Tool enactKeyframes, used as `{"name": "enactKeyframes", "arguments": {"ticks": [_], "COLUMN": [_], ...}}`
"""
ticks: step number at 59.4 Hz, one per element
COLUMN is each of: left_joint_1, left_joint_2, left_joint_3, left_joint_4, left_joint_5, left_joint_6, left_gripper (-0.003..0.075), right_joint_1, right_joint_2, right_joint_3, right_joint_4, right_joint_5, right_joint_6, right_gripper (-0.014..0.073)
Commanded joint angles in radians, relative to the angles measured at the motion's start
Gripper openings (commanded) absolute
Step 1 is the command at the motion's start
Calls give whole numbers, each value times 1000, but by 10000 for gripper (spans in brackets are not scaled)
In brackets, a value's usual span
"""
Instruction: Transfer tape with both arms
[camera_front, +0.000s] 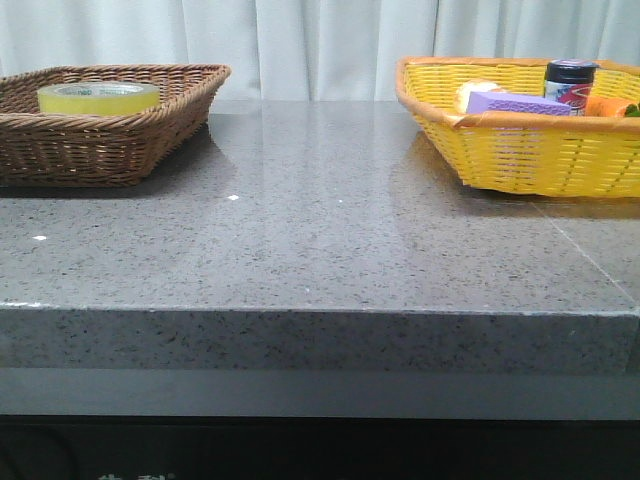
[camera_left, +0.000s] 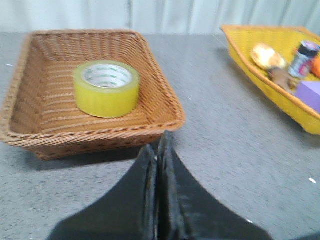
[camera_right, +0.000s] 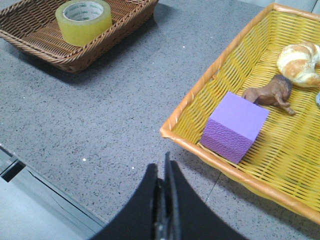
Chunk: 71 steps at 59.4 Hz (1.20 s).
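There is one roll of tape (camera_front: 98, 97), lying flat with its white, green-lettered core facing up, inside the single brown wicker basket (camera_front: 110, 140) at the left rear of the grey speckled table (camera_front: 310, 250). One yellow basket (camera_front: 520, 150) stands at the right rear, well apart from the brown one. It holds one purple block (camera_right: 235, 126), one brown animal figure (camera_right: 270, 93) just beside the block, one croissant-like bread piece (camera_right: 299, 62), one dark-lidded jar (camera_front: 570, 84) and something orange (camera_front: 610, 104) that is too cut off to identify. Neither arm appears in the front view. The left wrist camera looks down over the near corner of the brown basket, with the left gripper (camera_left: 158, 200) hanging above the bare table just in front of that basket's rim. Its black fingers (camera_left: 137, 200) are pressed together with no gap and nothing between them. The right gripper (camera_right: 163, 210) hovers over the table near the front edge, just outside the yellow basket's near rim, with its fingers likewise closed tight on nothing. Neither gripper touches the tape or either basket.
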<state>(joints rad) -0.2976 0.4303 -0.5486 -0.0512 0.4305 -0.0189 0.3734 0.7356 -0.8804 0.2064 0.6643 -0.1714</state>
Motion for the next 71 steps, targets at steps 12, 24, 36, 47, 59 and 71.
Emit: {"name": "enactKeyframes", "arguments": {"ticks": [12, 24, 36, 47, 59, 71], "left_joint_1": [125, 181, 225, 229, 227, 227], "left_joint_2": [-228, -383, -454, -454, -454, -452], "left_joint_3": [386, 538, 559, 559, 559, 559], "left_joint_4": [-15, -15, -15, -15, -15, -15], "left_joint_5": [-506, -603, -548, -528, -528, -528], "left_joint_6": [-8, -8, -8, -8, -8, -8], "left_gripper": [-20, -20, -20, -20, -20, -20], "right_joint_1": [-8, -8, -8, -8, -8, -8], "right_joint_2": [-4, -4, -4, -4, -4, -4], "right_joint_3": [-24, -24, -24, -24, -24, -24], "right_joint_4": [8, 8, 8, 8, 8, 8], "right_joint_5": [-73, -73, -73, -73, -73, -73], "right_joint_6": [-4, -4, -4, -4, -4, -4], "right_gripper": [-67, -67, -67, -67, -67, -67]}}
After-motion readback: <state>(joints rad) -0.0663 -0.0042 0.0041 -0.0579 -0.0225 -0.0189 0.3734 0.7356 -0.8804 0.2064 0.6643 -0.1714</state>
